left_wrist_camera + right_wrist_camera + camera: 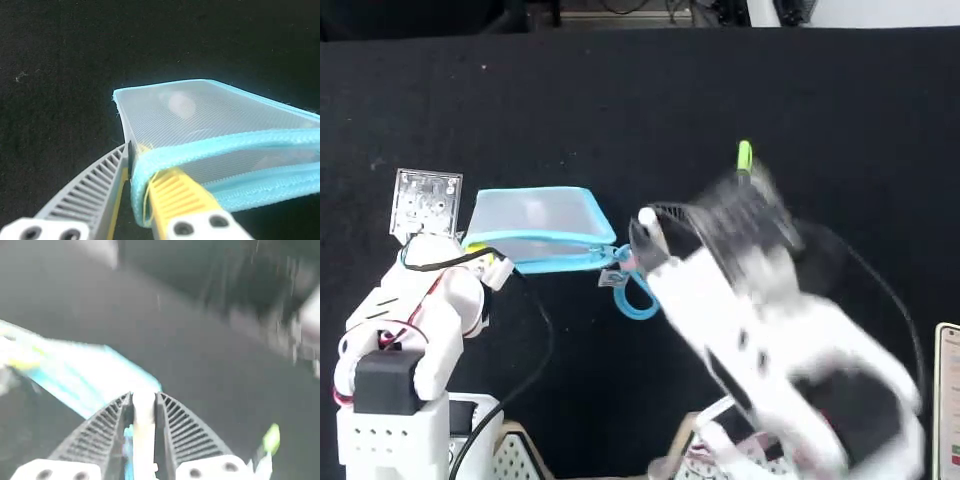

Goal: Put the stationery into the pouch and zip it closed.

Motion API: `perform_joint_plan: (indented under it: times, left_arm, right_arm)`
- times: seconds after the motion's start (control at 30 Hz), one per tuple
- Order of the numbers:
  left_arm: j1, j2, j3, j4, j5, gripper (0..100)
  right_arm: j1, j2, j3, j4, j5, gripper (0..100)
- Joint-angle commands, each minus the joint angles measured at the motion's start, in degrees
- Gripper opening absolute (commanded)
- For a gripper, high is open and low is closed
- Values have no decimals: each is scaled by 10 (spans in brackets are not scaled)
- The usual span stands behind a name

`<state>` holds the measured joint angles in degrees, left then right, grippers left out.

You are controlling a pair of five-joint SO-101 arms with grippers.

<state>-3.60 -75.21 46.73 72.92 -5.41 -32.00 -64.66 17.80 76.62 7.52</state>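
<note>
Stage: early, I judge | pouch held above tabletop, mouth seems open | left gripper jaws clamped on its end | right gripper jaws clamp white stick near mouth | green-tipped pen outside, zip not closed

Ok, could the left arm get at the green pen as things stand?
Probably not: the left gripper is shut on the pouch; the green pen lies beyond the right gripper, itself holding a white stick.
</note>
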Motion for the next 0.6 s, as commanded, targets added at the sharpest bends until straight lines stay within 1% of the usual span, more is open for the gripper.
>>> perform_joint_plan:
  times: [0.0,0.1,0.23,0.37,0.43,0.57]
  left_arm:
    - [-6,-4,-7,2,-6,30]
    - [-6,-4,-7,2,-6,30]
    - [-6,-4,-7,2,-6,30]
    - [-6,-4,-7,2,-6,30]
    - [-6,-4,-7,2,-6,30]
    - [-6,-4,-7,2,-6,30]
  right_arm:
    - [-47,-98,34,-89,0,11]
    - [-83,-166,73,-156,-1,11]
    - [-151,-241,118,-250,-1,11]
    - [-220,-284,208,-354,0,11]
    - [-233,-294,259,-399,4,11]
    - [-232,-299,346,-475,4,11]
